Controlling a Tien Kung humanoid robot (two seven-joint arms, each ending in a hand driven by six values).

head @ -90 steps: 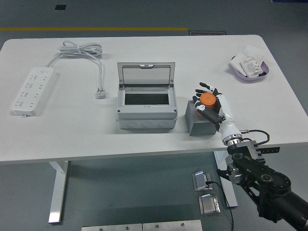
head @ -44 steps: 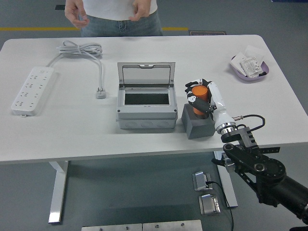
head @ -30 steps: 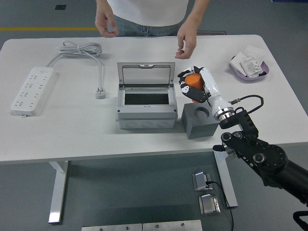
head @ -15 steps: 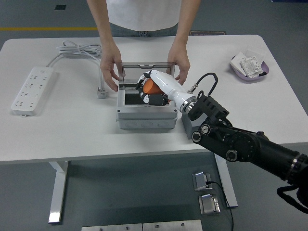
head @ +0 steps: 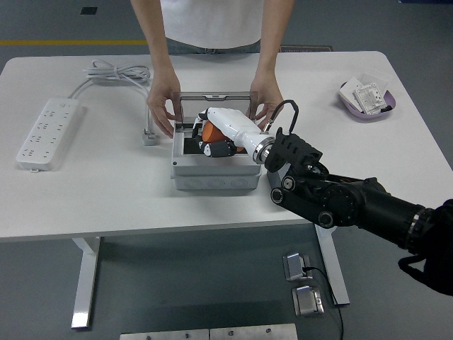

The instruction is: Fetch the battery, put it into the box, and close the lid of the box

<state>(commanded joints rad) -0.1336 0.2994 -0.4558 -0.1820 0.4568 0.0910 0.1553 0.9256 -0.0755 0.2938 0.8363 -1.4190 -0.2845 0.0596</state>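
Note:
My right hand [head: 207, 138] is shut on the orange battery [head: 210, 132] and holds it over the opening of the grey box [head: 212, 177] at mid-table. The box's clear lid [head: 216, 106] stands open at the back. A person at the far side holds the box with both hands, one hand [head: 163, 110] at the lid's left edge and the other [head: 263, 106] at its right edge. The grey holder block [head: 274, 185] to the right of the box is mostly hidden behind my right arm. My left arm is out of view.
A white power strip [head: 46, 132] with its coiled cable [head: 120, 72] lies at the left. A purple tray [head: 368, 99] with small packets sits at the far right.
My right hand lifted the battery out of the grey block and carried it left over the open box. A person stepped up and took hold of the box's sides.

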